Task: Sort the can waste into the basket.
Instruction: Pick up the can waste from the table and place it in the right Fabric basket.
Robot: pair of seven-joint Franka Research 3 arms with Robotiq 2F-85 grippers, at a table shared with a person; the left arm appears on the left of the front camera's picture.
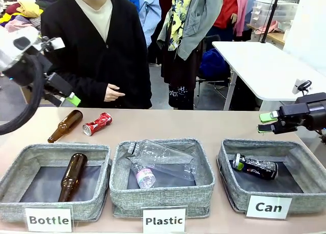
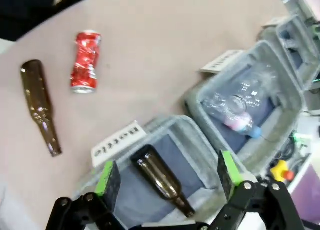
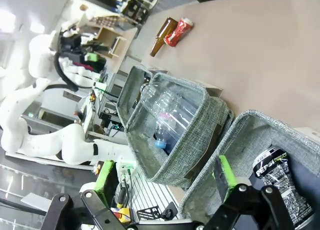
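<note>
Red crushed can [image 1: 97, 123] lies on its side on the bare table at far left, just right of a loose brown bottle [image 1: 65, 126]. It is well apart from the Can basket [image 1: 234, 191] at near right, where the black can [image 1: 255, 166] already lies. Expect thin dented metal, light and apt to buckle or skid, so grip across the mid-body, not the ends. Left gripper [image 1: 66, 94] hangs over the far-left corner and right gripper [image 1: 266, 122] hangs by the basket's far side, both wide and empty.
</note>
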